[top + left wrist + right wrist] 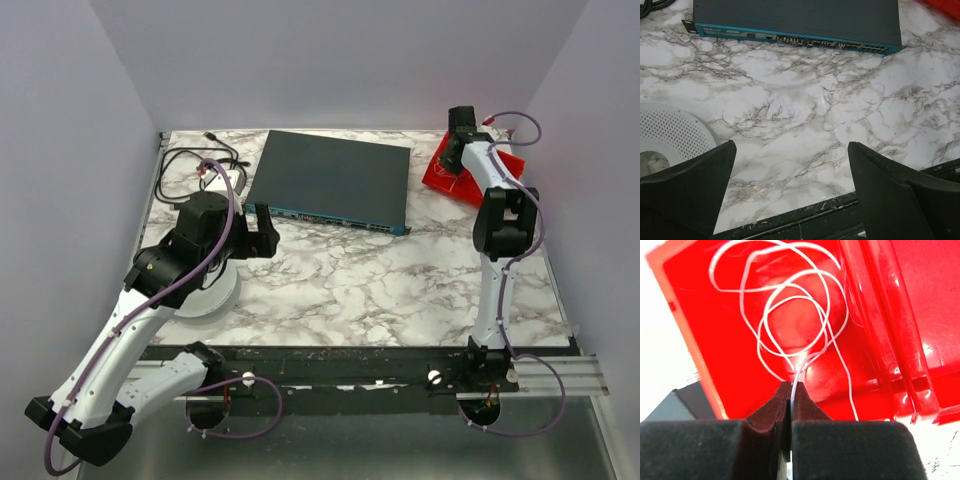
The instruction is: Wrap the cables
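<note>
Cables point(798, 374), right wrist view: thin white wire looped in red tray point(700, 340), one strand clamped in my right gripper point(790, 390) | top view: that arm reaches over the tray at the marble table point(380, 280) far-right corner | left wrist view: my left gripper point(791, 147) gapes wide above marble, near a network switch point(790, 20)

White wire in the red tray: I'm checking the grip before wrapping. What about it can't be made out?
- Right wrist view: the white wire runs into the shut jaws of the right gripper, which hide the clamped length; another strand's end drops behind the finger.
- Top external view: the wire shows only as faint strands; the right arm covers part of the red tray.
- Left wrist view: frame edge leaves only a red sliver of tray.
</note>
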You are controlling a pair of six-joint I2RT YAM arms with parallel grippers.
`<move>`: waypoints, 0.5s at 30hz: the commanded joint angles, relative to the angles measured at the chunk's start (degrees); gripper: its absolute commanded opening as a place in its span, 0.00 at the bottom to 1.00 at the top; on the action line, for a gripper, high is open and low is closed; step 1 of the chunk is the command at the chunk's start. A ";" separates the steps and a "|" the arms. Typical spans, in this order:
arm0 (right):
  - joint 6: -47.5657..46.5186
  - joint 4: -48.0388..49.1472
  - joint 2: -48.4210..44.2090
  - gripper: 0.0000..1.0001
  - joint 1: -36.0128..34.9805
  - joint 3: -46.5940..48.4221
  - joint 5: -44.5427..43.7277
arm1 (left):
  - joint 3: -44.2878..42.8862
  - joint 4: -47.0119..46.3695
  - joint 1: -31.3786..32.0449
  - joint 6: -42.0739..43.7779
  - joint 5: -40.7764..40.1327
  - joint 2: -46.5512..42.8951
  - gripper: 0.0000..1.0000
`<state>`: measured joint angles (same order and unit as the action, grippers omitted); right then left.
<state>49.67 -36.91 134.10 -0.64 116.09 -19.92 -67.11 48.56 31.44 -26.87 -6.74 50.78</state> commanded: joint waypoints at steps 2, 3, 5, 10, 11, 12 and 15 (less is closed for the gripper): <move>-2.64 -1.46 -6.54 0.01 0.38 3.08 -1.72 | -1.46 0.76 -0.51 -0.02 0.33 0.10 0.99; -3.39 -1.48 -7.87 0.01 0.38 3.36 -1.91 | -1.32 0.67 -0.65 -0.02 0.28 0.24 0.99; -4.65 -2.36 -10.40 0.01 0.38 4.85 -2.05 | -1.05 0.42 -0.59 0.13 0.50 0.37 0.99; -6.54 -4.30 -17.15 0.01 0.38 7.81 -1.20 | -0.50 -0.38 -0.85 0.24 0.77 0.61 0.99; -6.80 -4.47 -18.65 0.01 0.38 8.27 -0.90 | -0.48 -0.43 -0.86 0.24 0.81 0.68 0.99; -7.22 -4.37 -19.94 0.01 0.38 8.59 -0.24 | -0.45 -0.48 -0.86 0.24 0.90 0.76 0.99; -8.45 -3.93 -23.97 0.01 0.38 9.39 1.32 | -0.45 -0.45 -0.94 0.25 1.27 0.99 0.99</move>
<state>43.94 -39.55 115.63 -0.64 123.04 -20.05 -67.11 48.95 30.96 -26.85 -6.72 51.53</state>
